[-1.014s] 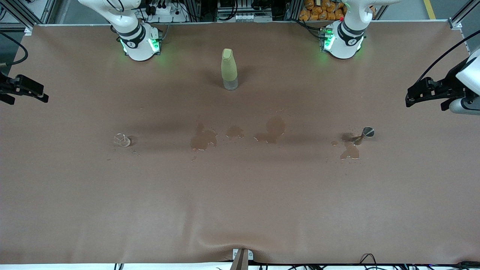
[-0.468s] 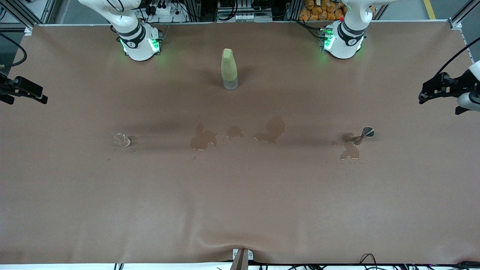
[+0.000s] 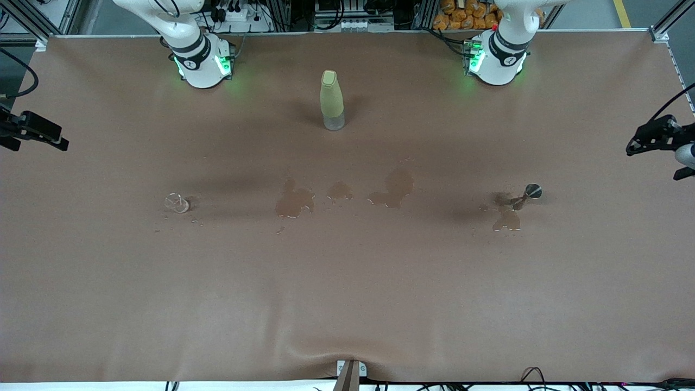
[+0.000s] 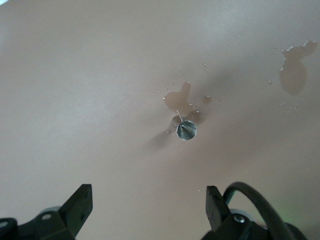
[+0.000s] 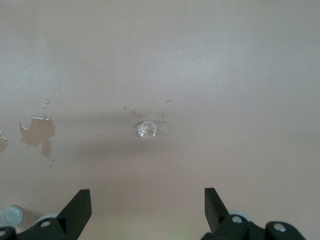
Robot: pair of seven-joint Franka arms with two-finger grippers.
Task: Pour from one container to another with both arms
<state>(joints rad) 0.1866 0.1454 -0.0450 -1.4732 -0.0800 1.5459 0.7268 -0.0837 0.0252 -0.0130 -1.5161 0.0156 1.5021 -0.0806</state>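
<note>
Left end effector (image 3: 638, 142): fingers apart, empty, held high over the counter (image 3: 347, 304) edge at its own end. Right end effector (image 3: 54, 142): likewise at its end. Only the right appears parked clear; the left is still moving. A small metal cup (image 3: 534, 190), a clear glass (image 3: 177, 203) and a green bottle (image 3: 331, 100) stand among spilled puddles (image 3: 393, 187).
</note>
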